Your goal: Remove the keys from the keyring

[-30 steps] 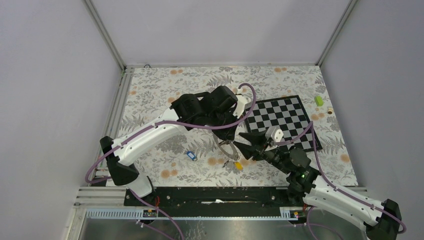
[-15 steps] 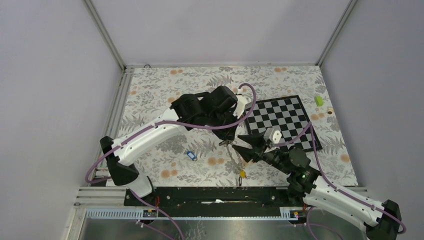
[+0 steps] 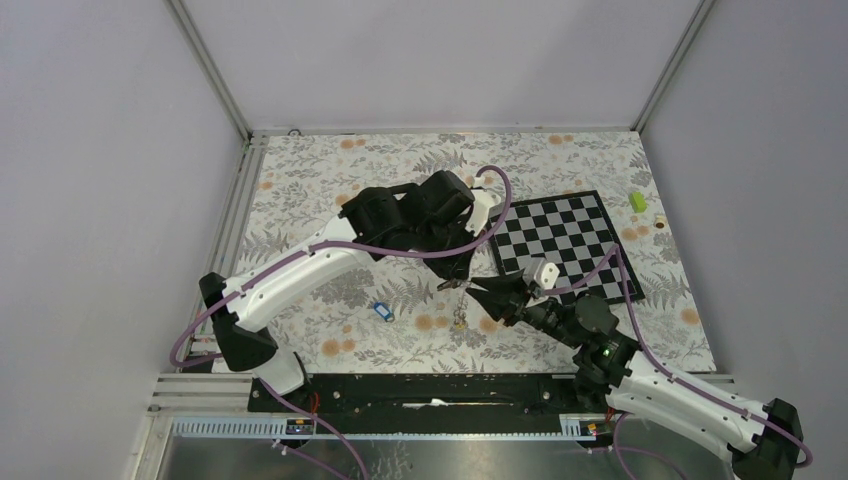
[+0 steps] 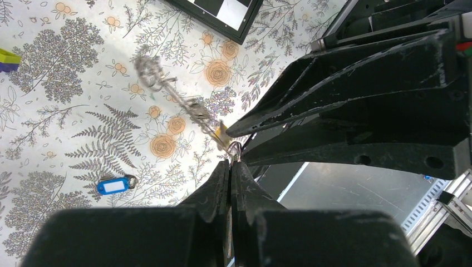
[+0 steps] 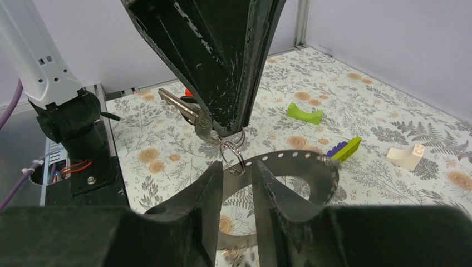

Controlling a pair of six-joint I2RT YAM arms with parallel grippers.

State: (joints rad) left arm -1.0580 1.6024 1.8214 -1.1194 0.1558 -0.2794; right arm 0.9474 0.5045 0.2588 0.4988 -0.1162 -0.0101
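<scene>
Presently the left gripper (image 4: 230,166) is pressing its fingers tight together, pinching a small split ring (image 5: 234,151) from which a silver key (image 5: 183,108) is sticking out to the left. Just beneath, the right gripper (image 5: 238,169) is standing with its fingers narrowly apart and the split ring is hanging in the gap. Whether either pad is touching the wire I cannot tell. The keyring (image 5: 303,160), a perforated silvery hoop, is curving out just behind those fingers, above the middle of the table (image 3: 330,180) and just left of the chessboard (image 3: 565,230). What is carrying it is hidden. More keys (image 3: 459,319) are dangling below the two grippers. A blue-tagged key (image 4: 115,185) is lying free on the table farther left, well apart from the hoop.

The step in hand is probably working this split ring off the hoop. To do it well, the left pinch should be holding firm while the right gripper is catching the hoop close beside the split ring. That way the pull is running along the ring's opening rather than twisting the whole bunch. The dangling keys are looking blurred, so a slow move would suit.

No containers are showing.
</scene>
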